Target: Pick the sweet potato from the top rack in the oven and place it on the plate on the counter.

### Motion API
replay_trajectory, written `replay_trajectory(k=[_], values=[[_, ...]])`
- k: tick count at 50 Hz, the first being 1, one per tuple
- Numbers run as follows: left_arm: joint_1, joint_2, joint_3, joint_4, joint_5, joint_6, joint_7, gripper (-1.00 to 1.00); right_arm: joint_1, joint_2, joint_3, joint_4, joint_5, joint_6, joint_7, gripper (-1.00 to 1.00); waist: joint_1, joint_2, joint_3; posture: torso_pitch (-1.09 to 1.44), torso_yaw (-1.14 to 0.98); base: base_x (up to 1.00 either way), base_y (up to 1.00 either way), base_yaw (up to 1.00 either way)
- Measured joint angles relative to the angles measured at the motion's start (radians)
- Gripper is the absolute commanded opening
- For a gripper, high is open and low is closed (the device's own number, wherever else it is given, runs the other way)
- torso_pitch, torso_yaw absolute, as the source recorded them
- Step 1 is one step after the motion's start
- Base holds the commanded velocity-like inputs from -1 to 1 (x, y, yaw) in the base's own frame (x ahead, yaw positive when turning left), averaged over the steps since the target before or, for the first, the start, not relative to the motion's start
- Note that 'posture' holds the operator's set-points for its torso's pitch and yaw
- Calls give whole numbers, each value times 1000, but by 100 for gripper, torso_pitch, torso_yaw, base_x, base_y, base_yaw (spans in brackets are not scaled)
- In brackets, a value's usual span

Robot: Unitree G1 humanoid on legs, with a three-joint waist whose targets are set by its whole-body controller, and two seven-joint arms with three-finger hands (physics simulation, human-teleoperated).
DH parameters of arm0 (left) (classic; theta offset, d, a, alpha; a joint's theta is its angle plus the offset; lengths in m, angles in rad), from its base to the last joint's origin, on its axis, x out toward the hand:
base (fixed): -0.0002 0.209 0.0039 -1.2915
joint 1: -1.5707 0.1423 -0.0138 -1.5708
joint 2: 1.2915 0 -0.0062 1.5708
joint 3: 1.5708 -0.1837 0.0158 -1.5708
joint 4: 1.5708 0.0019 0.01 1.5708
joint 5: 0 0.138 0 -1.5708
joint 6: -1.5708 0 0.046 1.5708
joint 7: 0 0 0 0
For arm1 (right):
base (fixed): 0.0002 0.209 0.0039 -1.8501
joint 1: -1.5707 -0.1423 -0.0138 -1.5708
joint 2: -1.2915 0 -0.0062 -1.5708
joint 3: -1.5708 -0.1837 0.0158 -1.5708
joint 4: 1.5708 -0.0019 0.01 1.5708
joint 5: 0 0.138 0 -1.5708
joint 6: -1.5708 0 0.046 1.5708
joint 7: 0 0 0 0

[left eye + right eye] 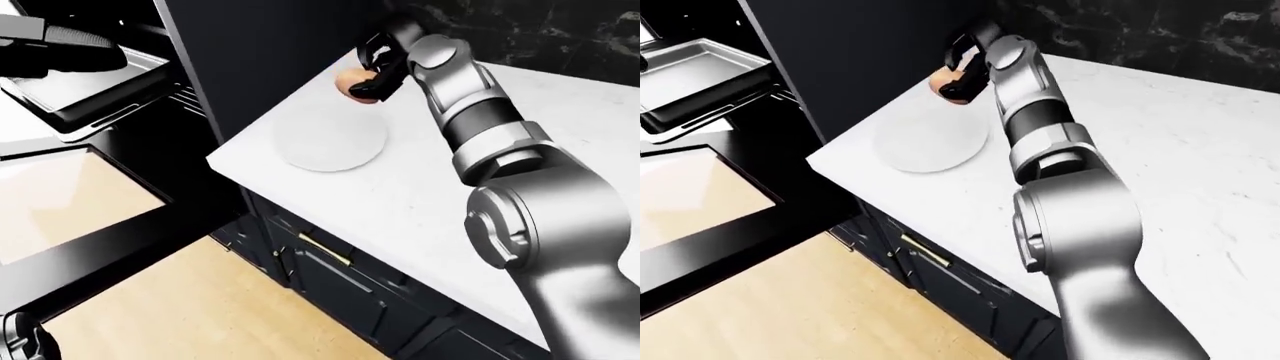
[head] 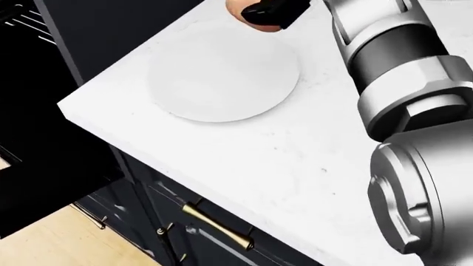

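You won't find any readable text, label, brand, number or sign in any of the three views, from upper left to lower right.

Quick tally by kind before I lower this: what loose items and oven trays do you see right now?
Sweet potato: 1, gripped in the right hand, above the plate's top edge
Plate: 1, white, bare, on the counter
Baking tray: 1, in the open oven
Total: 3
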Motion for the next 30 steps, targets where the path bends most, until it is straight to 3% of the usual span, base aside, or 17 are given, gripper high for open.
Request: replay_trajectory(k=[8, 20, 30], values=[[-4, 8, 13, -15, -4, -13, 0, 100, 12, 20, 6, -19, -21, -2, -7, -100, -5, 22, -23, 0, 0, 0, 0, 0], [-8, 21, 12, -1, -21, -11, 6, 100, 62, 70, 29, 7, -68, -22, 31, -100, -17, 33, -9, 0, 0, 0, 0, 0], [27, 25, 34, -9, -28, -23, 6, 100, 67, 96, 31, -1, -91, -53, 39, -100, -24, 36, -14, 0, 0, 0, 0, 0]])
